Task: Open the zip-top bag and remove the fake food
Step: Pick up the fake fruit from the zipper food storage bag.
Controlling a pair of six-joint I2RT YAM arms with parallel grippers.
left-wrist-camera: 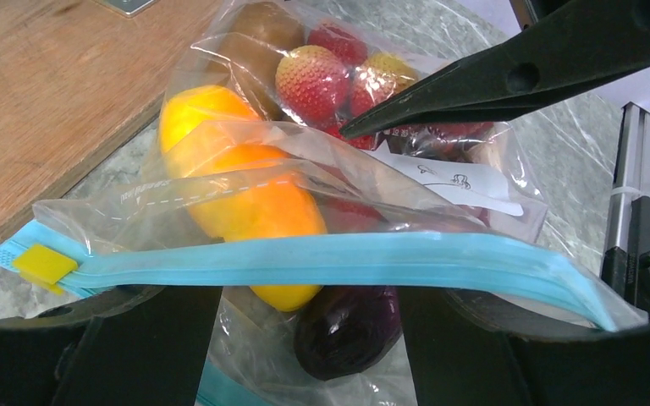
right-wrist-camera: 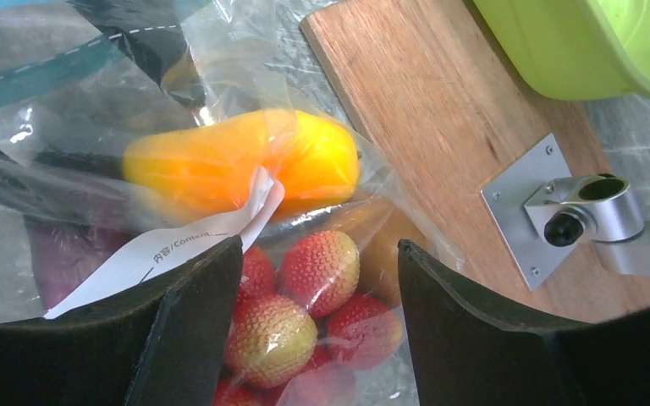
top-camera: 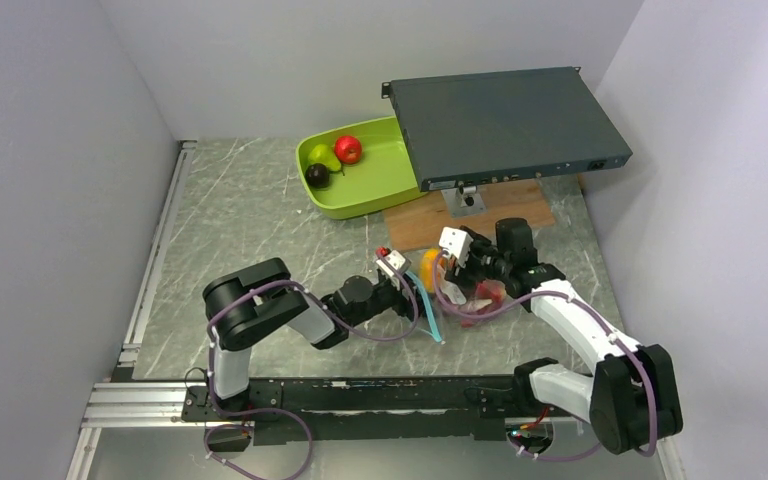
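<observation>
Mia: Where were the hands when you looked?
Ben: The left gripper (left-wrist-camera: 313, 304) had its two fingers (left-wrist-camera: 135, 355) spread wide, holding nothing. The blue zip strip (left-wrist-camera: 330, 258) ran across just in front of them, with the yellow slider (left-wrist-camera: 44, 265) at one end. The right gripper (right-wrist-camera: 320, 245) was spread wide too, right over the zip-top bag (top-camera: 470, 300). The bag lay on the table (top-camera: 250, 230) between the two arms, near the wooden board (top-camera: 470, 215).
Mia: Was the bag open?
Ben: I thought so. One blue lip was up and a bit of another showed below it, but I could not be sure.
Mia: How should they get the fake food (right-wrist-camera: 305, 271) out?
Ben: I'd say one hand should pinch a blue lip, not the thin clear part, which could slip. The other should reach in at the mouth and take the mango (left-wrist-camera: 237, 194) first, since it sat nearest the strip. Squeeze softly, because it looked shiny and slippery.
Mia: How many things did you count?
Ben: One bag. Inside it, one mango, several bumpy red fruits (left-wrist-camera: 313, 80), one dark purple piece (left-wrist-camera: 347, 330) and one brown piece (left-wrist-camera: 254, 34) I could not name. In the lime-green tray (top-camera: 355, 208), one red apple (top-camera: 348, 149), one green pear (top-camera: 322, 156) and one dark plum (top-camera: 317, 176). So at least seven in, three out
</observation>
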